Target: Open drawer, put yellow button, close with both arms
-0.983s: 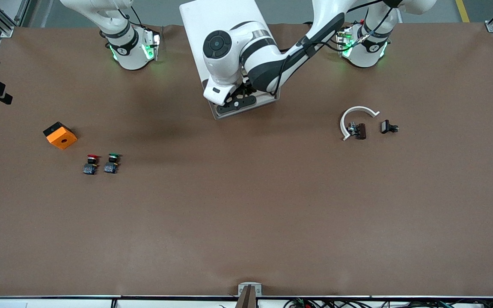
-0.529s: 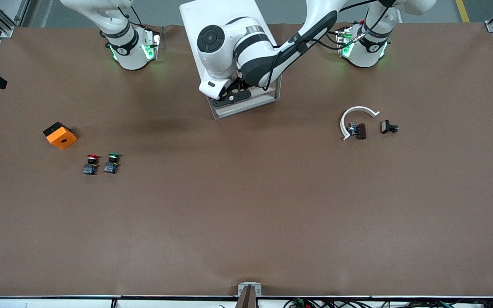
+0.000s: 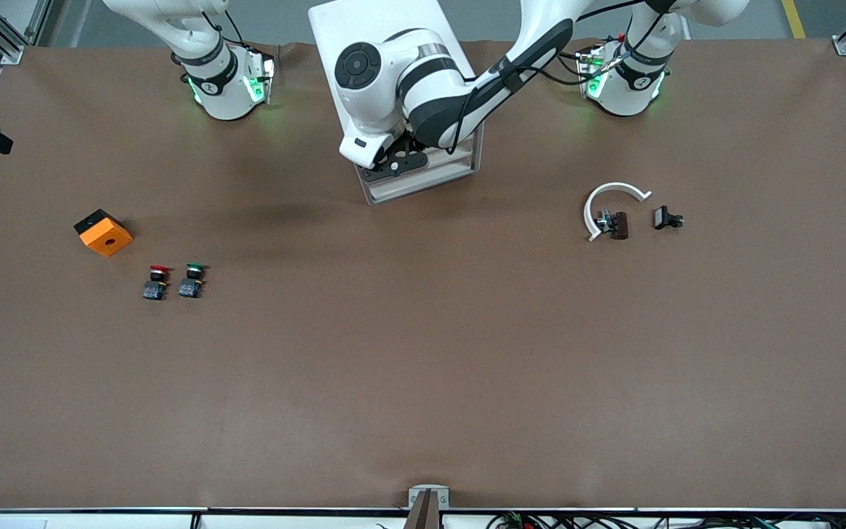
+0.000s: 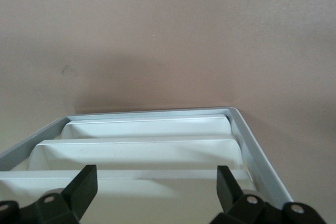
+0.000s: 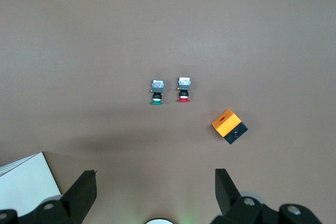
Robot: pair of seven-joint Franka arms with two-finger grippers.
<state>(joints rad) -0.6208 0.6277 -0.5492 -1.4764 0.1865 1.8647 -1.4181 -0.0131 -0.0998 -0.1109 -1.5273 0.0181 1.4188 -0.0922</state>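
Observation:
The white cabinet [image 3: 379, 29] stands between the two arm bases, its drawer fronts facing the front camera. My left gripper [image 3: 397, 163] hangs open at those fronts. In the left wrist view the left gripper [image 4: 156, 183] straddles the top drawer's front lip [image 4: 157, 174] with nothing held, and the lower drawers' lips [image 4: 136, 148] step out below it. The yellow button is out of view. My right gripper [image 5: 156, 184] is open and empty, high over the table at the right arm's end. It shows partly at the left edge of the front view.
A red-capped button [image 3: 156, 282] and a green-capped button [image 3: 192, 280] stand side by side, with an orange block [image 3: 103, 232] beside them. A white arc piece [image 3: 610, 202], a dark part [image 3: 617, 225] and a black clip [image 3: 667, 218] lie toward the left arm's end.
The left gripper has moved from the drawers' front edge in toward the cabinet, away from the front camera, staying open. The things on the table have not moved.

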